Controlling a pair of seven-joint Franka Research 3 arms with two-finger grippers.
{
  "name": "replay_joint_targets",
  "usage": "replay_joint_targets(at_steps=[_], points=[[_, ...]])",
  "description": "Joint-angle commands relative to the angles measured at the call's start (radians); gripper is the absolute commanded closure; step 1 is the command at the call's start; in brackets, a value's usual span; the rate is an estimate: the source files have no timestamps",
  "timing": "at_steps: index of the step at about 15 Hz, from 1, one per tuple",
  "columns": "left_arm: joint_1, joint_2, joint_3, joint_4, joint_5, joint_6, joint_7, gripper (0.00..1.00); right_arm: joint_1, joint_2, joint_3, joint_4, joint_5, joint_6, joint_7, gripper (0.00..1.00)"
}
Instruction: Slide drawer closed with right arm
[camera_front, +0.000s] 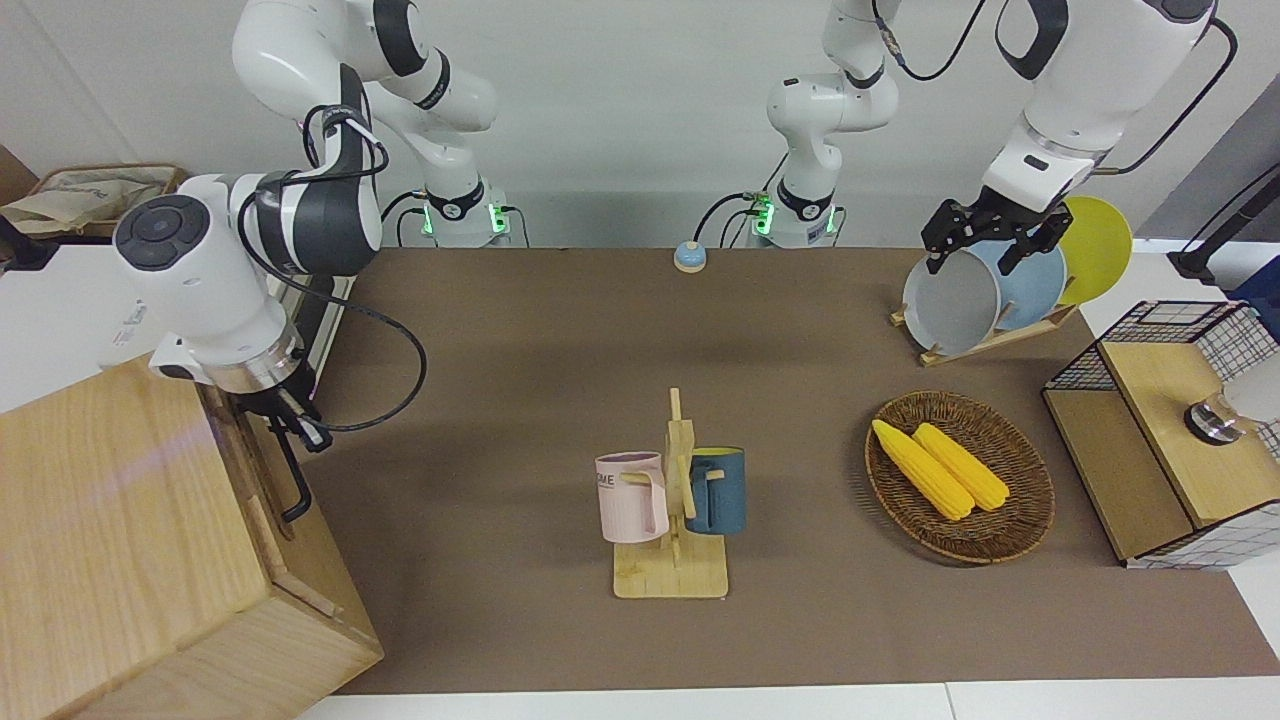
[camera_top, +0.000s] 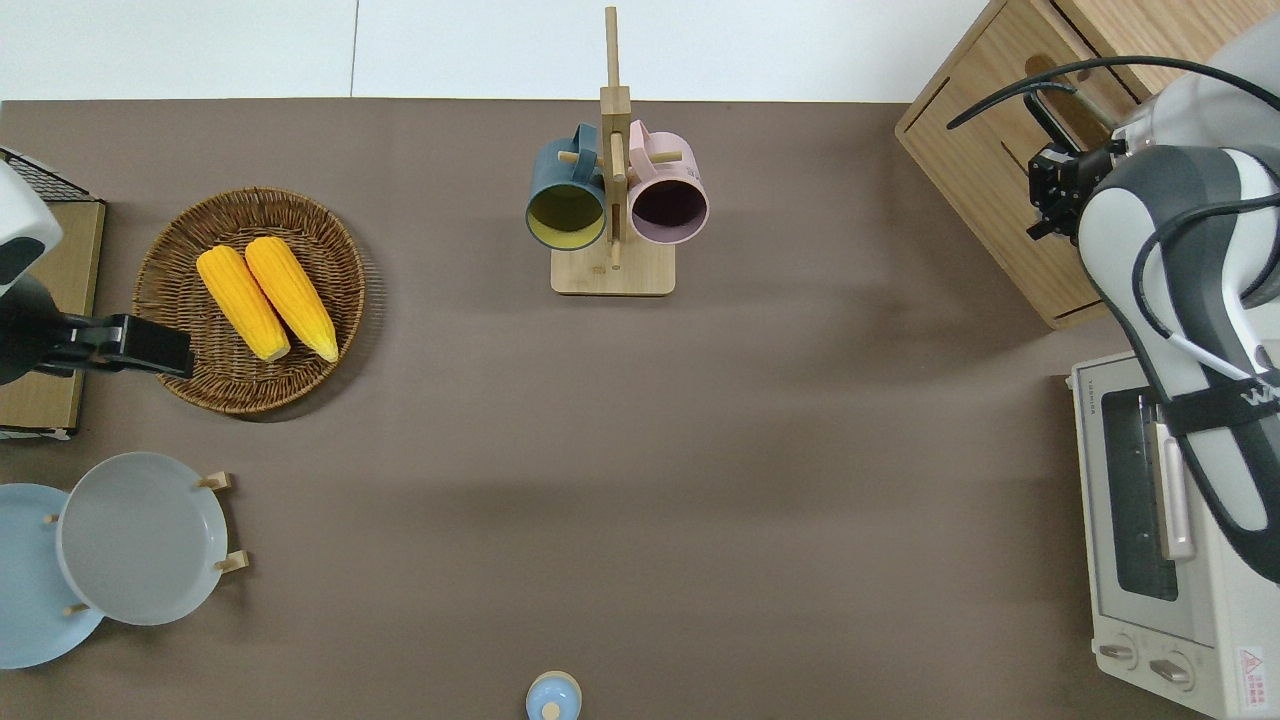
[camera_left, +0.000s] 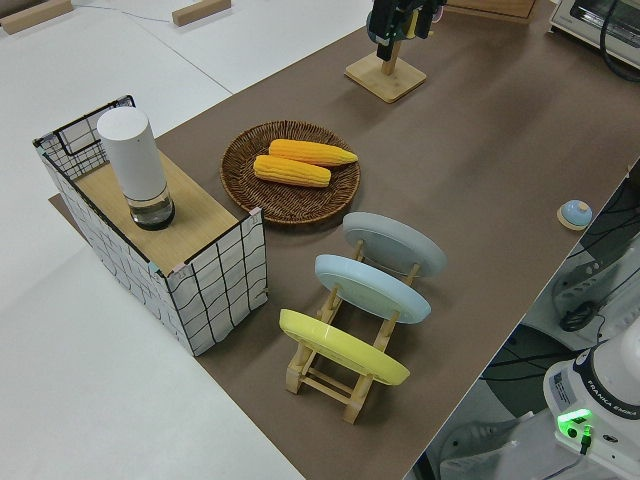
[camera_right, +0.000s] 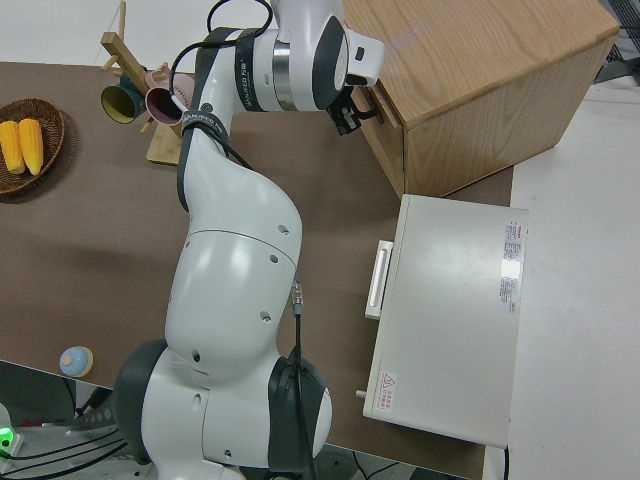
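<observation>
The light-wood drawer (camera_front: 255, 470) with its black bar handle (camera_front: 290, 470) sits in the wooden cabinet (camera_front: 120, 540) at the right arm's end of the table. Its front panel looks almost flush with the cabinet face. My right gripper (camera_front: 300, 425) is at the drawer front, right by the end of the handle nearer the robots. It also shows in the overhead view (camera_top: 1050, 190) and in the right side view (camera_right: 350, 110). The wrist hides where it touches. My left gripper (camera_front: 985, 245) is parked, with its fingers apart.
A white toaster oven (camera_top: 1150, 520) stands beside the cabinet, nearer the robots. A mug rack (camera_front: 670, 510) with two mugs stands mid-table. A basket of corn (camera_front: 960, 475), a plate rack (camera_front: 1000, 290) and a wire-mesh box (camera_front: 1170, 430) are toward the left arm's end.
</observation>
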Motion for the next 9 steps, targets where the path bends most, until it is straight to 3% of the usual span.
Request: replay_joint_targets(at_steps=[1, 5, 9], points=[[-0.007, -0.004, 0.000, 0.010, 0.018, -0.018, -0.010, 0.00, 0.038, 0.007, 0.011, 0.035, -0.016, -0.039, -0.017, 1.000], [-0.007, -0.004, 0.000, 0.009, 0.018, -0.018, -0.010, 0.01, 0.114, -0.059, 0.005, 0.015, -0.015, -0.059, -0.028, 1.000], [-0.007, -0.004, 0.000, 0.009, 0.018, -0.018, -0.010, 0.01, 0.199, -0.145, 0.004, -0.026, -0.010, -0.138, -0.078, 1.000]])
